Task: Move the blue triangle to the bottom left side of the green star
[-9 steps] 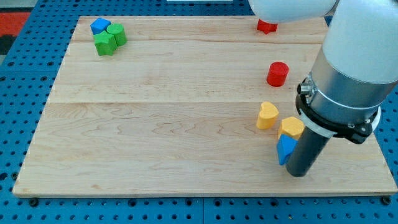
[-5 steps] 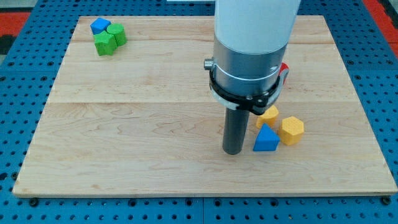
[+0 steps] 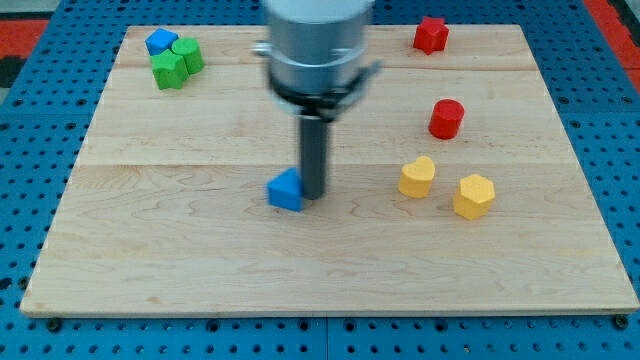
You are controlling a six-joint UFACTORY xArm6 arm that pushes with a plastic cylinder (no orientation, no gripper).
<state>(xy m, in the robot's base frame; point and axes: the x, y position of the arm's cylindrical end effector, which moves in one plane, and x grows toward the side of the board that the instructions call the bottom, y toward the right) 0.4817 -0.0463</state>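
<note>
No brand, label or readable writing anywhere. No gripper on this arm, just a dark rod, so nothing open, closed or held.

Blue triangle [image 3: 286, 190] near board centre, a bit toward the view's bottom. My tip [image 3: 313, 194] right against its right side, touching or nearly; slight motion blur, cannot tell exactly.

Green star [image 3: 169, 70] at the board's top left corner, pressed against a second green block [image 3: 188, 54] (shape unclear) on its upper right and a blue block [image 3: 160, 42] at its top. Triangle well apart from this cluster, down and to the right of it.

Right half of wooden board [image 3: 180, 240]: red block [image 3: 431, 34] at top edge, star-like shape; red cylinder [image 3: 446, 118] below it; yellow heart-like block [image 3: 417, 177] and yellow hexagon [image 3: 473, 196] near each other but apart, toward right edge, well apart from the triangle.

Between triangle and green star only bare wood. Arm body [image 3: 315, 45] hides part of the top edge at centre. Blue pegboard bench [image 3: 30, 200] around the board.
</note>
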